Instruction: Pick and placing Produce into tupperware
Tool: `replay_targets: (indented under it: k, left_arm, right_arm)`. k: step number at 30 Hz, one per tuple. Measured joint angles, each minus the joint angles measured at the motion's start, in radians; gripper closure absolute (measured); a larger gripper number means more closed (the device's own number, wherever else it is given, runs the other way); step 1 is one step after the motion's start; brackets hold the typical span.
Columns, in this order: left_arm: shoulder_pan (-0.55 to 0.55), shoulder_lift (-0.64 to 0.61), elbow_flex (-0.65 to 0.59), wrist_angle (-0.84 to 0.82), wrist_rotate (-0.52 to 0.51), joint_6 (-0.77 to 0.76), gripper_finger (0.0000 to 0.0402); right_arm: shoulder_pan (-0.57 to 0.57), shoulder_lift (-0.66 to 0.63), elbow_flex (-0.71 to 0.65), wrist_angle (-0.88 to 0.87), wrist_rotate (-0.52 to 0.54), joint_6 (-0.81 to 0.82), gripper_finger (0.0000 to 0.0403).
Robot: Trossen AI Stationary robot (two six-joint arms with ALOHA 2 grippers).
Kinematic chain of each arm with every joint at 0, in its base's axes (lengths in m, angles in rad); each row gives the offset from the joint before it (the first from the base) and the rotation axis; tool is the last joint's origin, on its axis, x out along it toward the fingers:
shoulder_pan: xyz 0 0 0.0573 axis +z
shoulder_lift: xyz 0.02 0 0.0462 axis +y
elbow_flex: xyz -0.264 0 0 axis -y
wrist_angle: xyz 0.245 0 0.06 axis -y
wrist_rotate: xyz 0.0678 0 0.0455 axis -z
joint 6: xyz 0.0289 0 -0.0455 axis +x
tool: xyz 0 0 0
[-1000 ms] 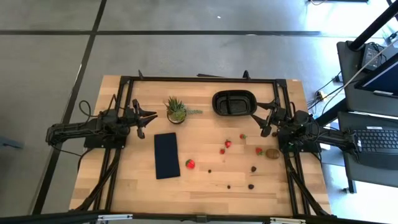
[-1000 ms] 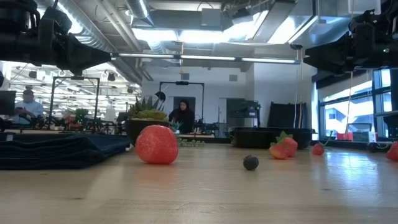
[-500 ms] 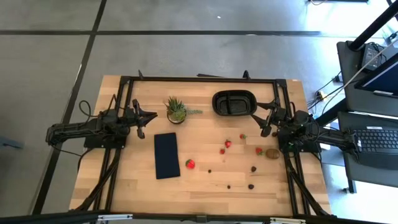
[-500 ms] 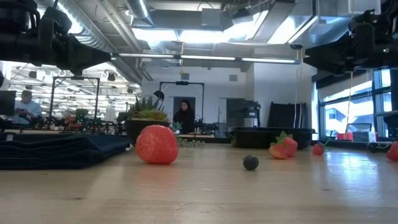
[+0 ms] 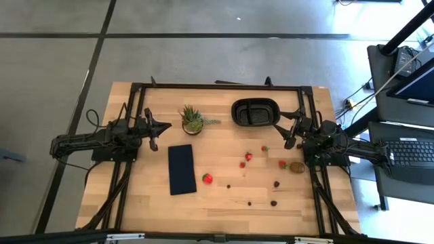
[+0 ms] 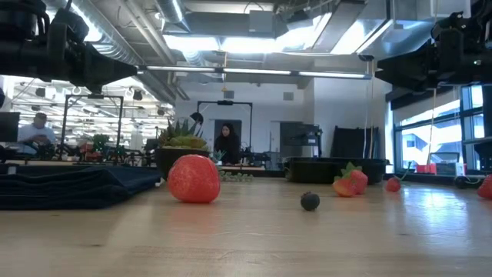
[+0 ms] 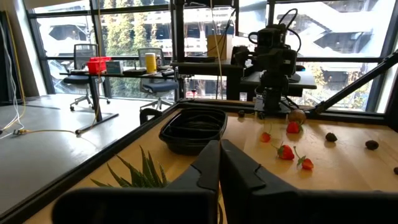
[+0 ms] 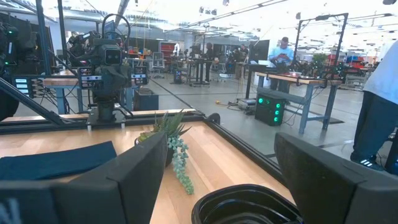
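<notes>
- On the table, the tupperware [image 5: 255, 112] is the reference landmark: a black oval container near the far edge, with no produce seen in it. No fruit has yet been placed, by this inspector's judgement.
- The produce lies scattered on the near side of the tupperware: a large strawberry [image 5: 207, 178] well toward the left, 4 small strawberries [image 5: 248, 156] nearer, a kiwi-like piece [image 5: 297, 167] to the right, and dark berries [image 5: 277, 184] farthest out.
- The right gripper [image 5: 286, 133] sits just right of the tupperware, its fingers spread wide and holding nothing; the right wrist view confirms the gap.
- The left gripper [image 5: 163, 127] waits well left of the tupperware, beyond the potted plant [image 5: 192, 119]. The left wrist view shows its fingers [image 7: 208, 167] pressed together with nothing between them.
- Risk 1: the berries are tiny and round; in this inspector's judgement a descending finger could nudge one and roll it off the table.
- Risk 2: the strawberries look soft-shaped and tapered; an off-centre pinch could squeeze one out sideways.
- Risk 3: the tupperware looks light, and a gripper brushing its rim could push it away.
- Risk 4: the left arm reaching toward the tupperware could clip the plant or the dark pad [image 5: 182, 169].
- Against the frame 1 second earlier: neither arm, nor any fruit, has shifted. The left gripper has closed from slightly open, and a seated person [image 6: 37, 131] in the background has changed posture.
</notes>
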Motion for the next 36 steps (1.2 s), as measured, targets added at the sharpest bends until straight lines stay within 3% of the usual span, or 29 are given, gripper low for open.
replay_targets:
  k: [19,29,36]
  left_arm:
    - [0.000,0.000,0.000,0.001,0.000,0.000,0.0363]
    - [0.000,0.000,0.000,0.004,0.000,0.000,0.0342]
    - [0.000,0.000,0.000,0.018,-0.015,0.032,0.0329]
  right_arm:
    - [0.000,0.000,0.000,0.000,0.000,0.004,0.0105]
    - [0.000,0.000,0.000,0.031,0.001,0.224,0.0105]
    - [0.000,0.008,0.016,-0.006,0.137,0.299,0.0105]
